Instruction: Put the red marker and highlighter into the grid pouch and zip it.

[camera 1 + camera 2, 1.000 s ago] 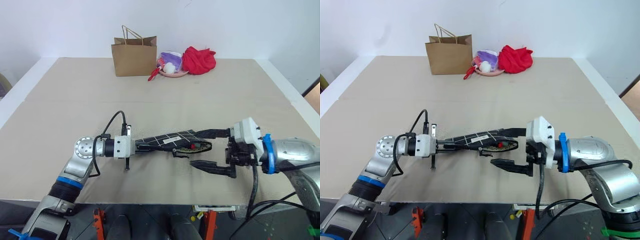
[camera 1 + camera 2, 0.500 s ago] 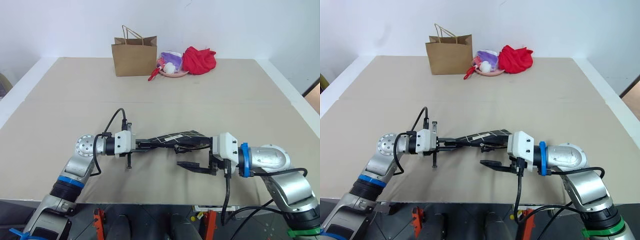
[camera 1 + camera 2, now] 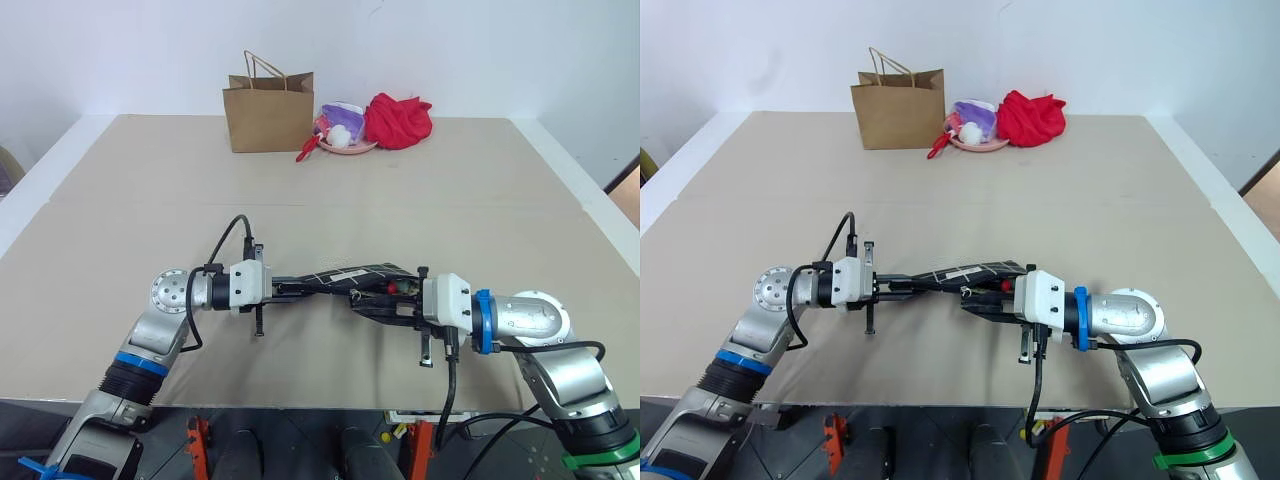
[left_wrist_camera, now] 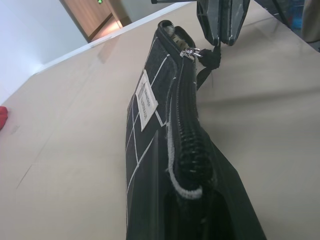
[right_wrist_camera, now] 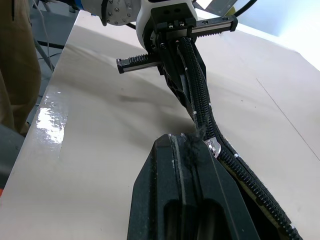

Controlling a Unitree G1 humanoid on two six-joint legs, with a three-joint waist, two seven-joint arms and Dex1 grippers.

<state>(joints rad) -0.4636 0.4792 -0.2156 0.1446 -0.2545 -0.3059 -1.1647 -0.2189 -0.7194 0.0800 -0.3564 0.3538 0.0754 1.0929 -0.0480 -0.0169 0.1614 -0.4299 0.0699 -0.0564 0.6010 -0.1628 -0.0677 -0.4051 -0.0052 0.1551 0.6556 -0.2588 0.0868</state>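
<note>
The right gripper (image 5: pixel 187 150) is pinching the zipper pull (image 4: pixel 209 56) of the grid pouch (image 3: pixel 352 275), which is hanging above the table (image 3: pixel 420 190) between both arms. The left gripper (image 3: pixel 283 290) is clamping the pouch's other end. A weak pinch may be letting the pull slip away when dragged, or the fabric may be buckling.

Bare table (image 3: pixel 120 200) — clutter at back

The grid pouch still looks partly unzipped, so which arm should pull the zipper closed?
Probably the right: its fingers are shut on the zipper pull, while the left gripper holds the grid pouch by its other end.
</note>
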